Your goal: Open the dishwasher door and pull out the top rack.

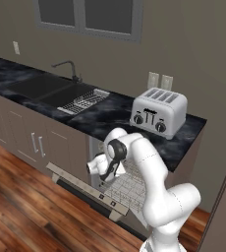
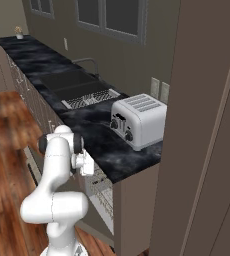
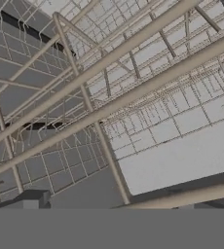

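The dishwasher door [image 1: 80,186] hangs open and nearly flat, pale inner face up, with its edge strip of small dark buttons [image 1: 108,199] toward me. Behind it the top rack [image 1: 128,189], a white-grey wire grid, sits in the dishwasher opening under the counter. My gripper [image 1: 99,170] is low at the rack's front left, plainly visible in the left base view. In the hand view the rack's wires [image 3: 133,97] are very close. The gripper [image 3: 109,204] has its two tips far apart at the bottom, open, with a rack bar [image 3: 182,197] running between them.
The black marble counter [image 1: 110,110] carries a silver toaster [image 1: 159,112], a sink [image 1: 46,88] and a flat wire dish drainer [image 1: 83,101]. Cabinet doors with short silver handles [image 1: 38,145] stand to the left. A tall panel [image 2: 207,130] rises at the right. Wooden floor [image 1: 26,216] lies in front.
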Robot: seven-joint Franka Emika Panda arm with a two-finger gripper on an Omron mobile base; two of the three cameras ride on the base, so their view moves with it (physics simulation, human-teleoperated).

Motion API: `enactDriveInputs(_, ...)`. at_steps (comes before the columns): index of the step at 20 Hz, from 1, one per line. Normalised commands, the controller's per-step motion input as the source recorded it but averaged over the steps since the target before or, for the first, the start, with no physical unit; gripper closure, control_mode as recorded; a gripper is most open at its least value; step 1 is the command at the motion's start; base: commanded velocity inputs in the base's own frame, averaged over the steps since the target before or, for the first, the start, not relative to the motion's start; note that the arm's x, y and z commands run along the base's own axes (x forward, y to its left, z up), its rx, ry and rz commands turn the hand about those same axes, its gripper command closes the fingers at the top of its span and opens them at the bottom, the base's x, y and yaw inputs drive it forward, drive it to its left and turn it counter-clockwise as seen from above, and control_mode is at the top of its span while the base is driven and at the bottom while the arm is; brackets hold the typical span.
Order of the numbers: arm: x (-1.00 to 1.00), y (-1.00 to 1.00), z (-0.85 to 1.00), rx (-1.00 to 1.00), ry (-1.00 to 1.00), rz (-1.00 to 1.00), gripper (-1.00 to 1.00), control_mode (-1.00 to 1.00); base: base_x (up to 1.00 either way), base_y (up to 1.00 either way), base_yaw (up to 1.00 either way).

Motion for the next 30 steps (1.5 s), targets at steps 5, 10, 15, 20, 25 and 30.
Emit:
enactDriveInputs(5, 0.00, -0.14, -0.25, 0.01, 0.15, -0.04, -1.00, -1.00, 0.00, 0.00, 0.00)
enactDriveInputs(10, 0.00, -0.08, -0.38, 0.02, 0.17, -0.03, -1.00, -1.00, 0.00, 0.00, 0.00)
enactDriveInputs(15, -0.12, 0.00, -0.47, 0.06, 0.21, -0.04, -1.00, -1.00, 0.00, 0.00, 0.00)
enactDriveInputs(20, -0.34, 0.00, -0.50, 0.10, 0.22, -0.05, -1.00, -1.00, 0.00, 0.00, 0.00)
enactDriveInputs(25, -0.61, 0.02, -0.59, 0.09, 0.18, -0.06, -1.00, -1.00, 0.00, 0.00, 0.00)
enactDriveInputs(30, -0.85, 0.21, -0.69, 0.03, 0.13, -0.06, -1.00, -1.00, 0.00, 0.00, 0.00)
